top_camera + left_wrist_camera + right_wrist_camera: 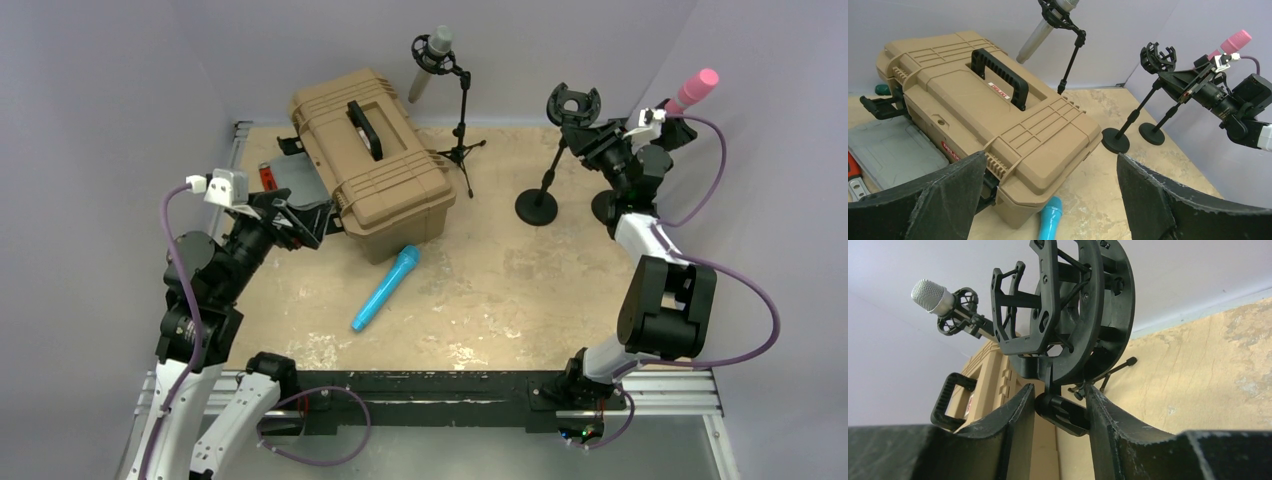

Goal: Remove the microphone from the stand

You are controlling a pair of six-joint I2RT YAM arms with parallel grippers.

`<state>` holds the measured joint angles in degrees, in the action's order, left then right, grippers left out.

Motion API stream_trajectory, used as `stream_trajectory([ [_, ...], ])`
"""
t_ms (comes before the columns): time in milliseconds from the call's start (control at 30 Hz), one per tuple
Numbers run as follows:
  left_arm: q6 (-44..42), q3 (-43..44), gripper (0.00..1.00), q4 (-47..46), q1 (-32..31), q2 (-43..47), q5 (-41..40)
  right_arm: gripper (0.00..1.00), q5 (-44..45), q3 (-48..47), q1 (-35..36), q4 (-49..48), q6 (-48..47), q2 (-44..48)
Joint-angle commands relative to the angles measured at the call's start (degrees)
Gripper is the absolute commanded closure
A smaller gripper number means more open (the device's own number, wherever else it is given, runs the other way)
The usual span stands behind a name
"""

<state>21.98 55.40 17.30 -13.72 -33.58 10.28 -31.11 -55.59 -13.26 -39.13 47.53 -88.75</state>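
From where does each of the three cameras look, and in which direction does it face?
Top external: above and behind the bases, looking down on the table; left arm and right arm both show.
Left wrist: on the left arm, facing across the case toward the far right corner; its open fingers frame the bottom.
Right wrist: well above the table, about level, facing the empty mount; its fingers close on the joint under it.
Shared: both wrist views see the case and the grey microphone.
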Motion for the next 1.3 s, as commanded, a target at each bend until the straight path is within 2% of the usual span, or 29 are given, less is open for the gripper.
stream_trajectory([
  [0, -0.1, 1.0, 0.01, -1.6, -0.8, -0.7, 0.7, 0.76, 0.6, 1.0, -0.4, -0.7, -2.1, -0.2],
  [133, 0.0, 1.0, 0.01, -1.7, -0.9, -1.2, 1.0, 0.84, 0.8, 4.3, -0.2, -1.3, -3.5, -0.8],
  [400, 0.0, 0.8, 0.01, -2.0, -1.1, -2.0, 1.3, 0.88, 3.4, 8.6, 0.8, -1.7, -7.7, -5.0],
  [900, 0.0, 0.7, 0.02, -2.1, -1.8, -3.1, 1.0, 0.88, 7.6, 8.8, 1.5, 0.4, -11.5, -10.1],
  [1267, 0.0, 0.7, 0.02, -2.1, -2.3, -2.9, 1.4, 0.85, 12.2, 9.7, 2.7, 1.9, -13.3, -10.5],
])
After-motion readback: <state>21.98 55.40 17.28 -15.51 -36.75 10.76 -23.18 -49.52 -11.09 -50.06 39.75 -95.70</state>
